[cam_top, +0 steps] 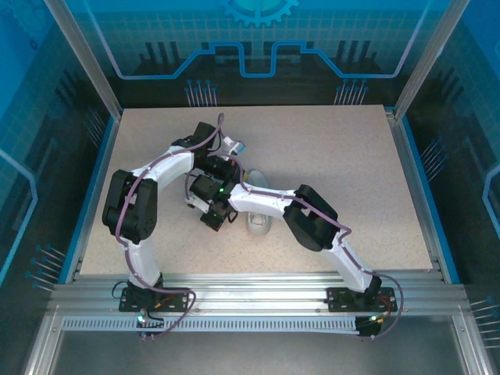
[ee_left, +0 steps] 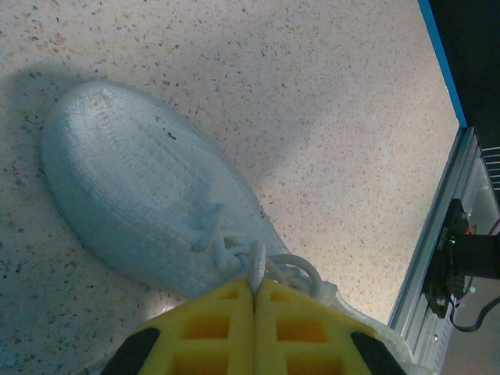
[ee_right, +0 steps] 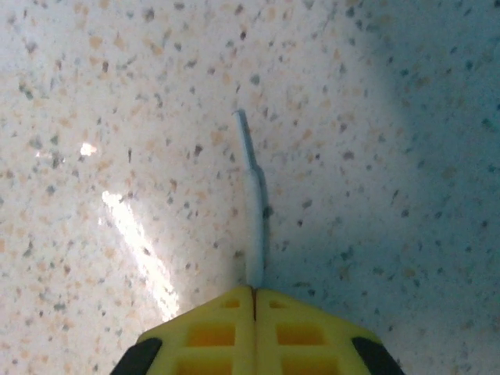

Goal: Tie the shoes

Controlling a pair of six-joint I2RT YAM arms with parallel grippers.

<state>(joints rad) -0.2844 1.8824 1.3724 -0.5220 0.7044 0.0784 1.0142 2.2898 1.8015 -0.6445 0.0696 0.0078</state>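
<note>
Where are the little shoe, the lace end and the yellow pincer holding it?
sneaker [ee_left: 133, 180], left wrist view, toe top
lace end [ee_right: 252, 195], right wrist view, mid-length
right gripper [ee_right: 254, 295], right wrist view, between fingertips

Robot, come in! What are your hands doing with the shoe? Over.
Left gripper shut on a lace at the sneaker. Right gripper shut on the lace end. Nothing blocking.

Sneaker [cam_top: 258, 223] — beneath right arm [cam_top: 267, 201]

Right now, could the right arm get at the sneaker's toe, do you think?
Likely yes, once freed: the toe lies uncovered, but the right gripper is shut on a lace end and must release it first.
</note>
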